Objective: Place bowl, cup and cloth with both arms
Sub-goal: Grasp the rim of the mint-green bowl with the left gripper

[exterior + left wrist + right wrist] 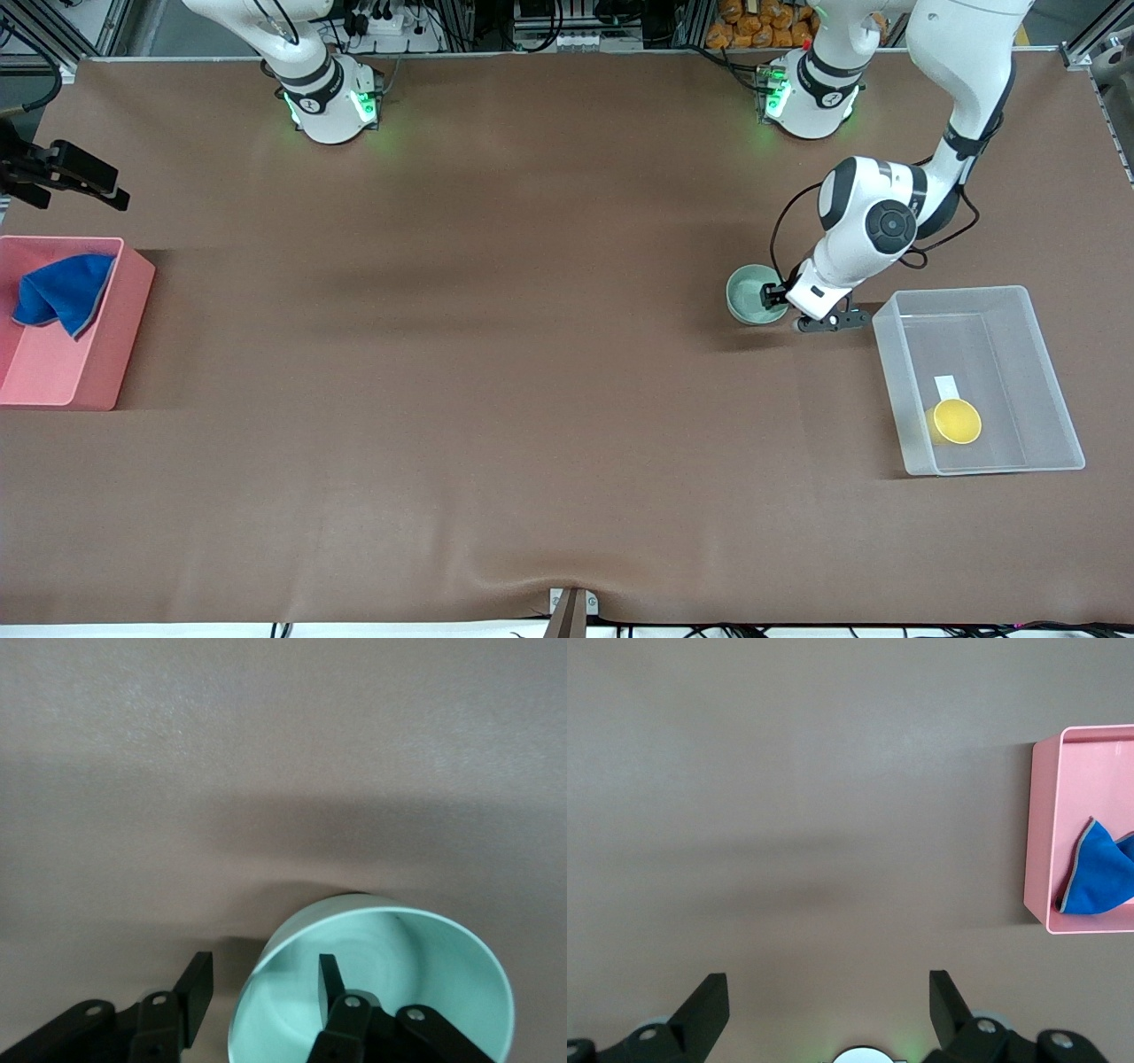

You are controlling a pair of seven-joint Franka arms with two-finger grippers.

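The pale mint green bowl stands on the brown table beside the clear bin. My left gripper is low at the bowl and open. In the left wrist view the left gripper straddles the rim of the bowl, one finger inside and one outside. The yellow cup lies in the clear bin. The blue cloth lies in the pink bin; it also shows in the right wrist view. My right gripper is open and empty, high over the bare table near its own base.
A white label lies in the clear bin next to the cup. My right gripper juts into the front view by the pink bin. The pink bin also shows in the right wrist view.
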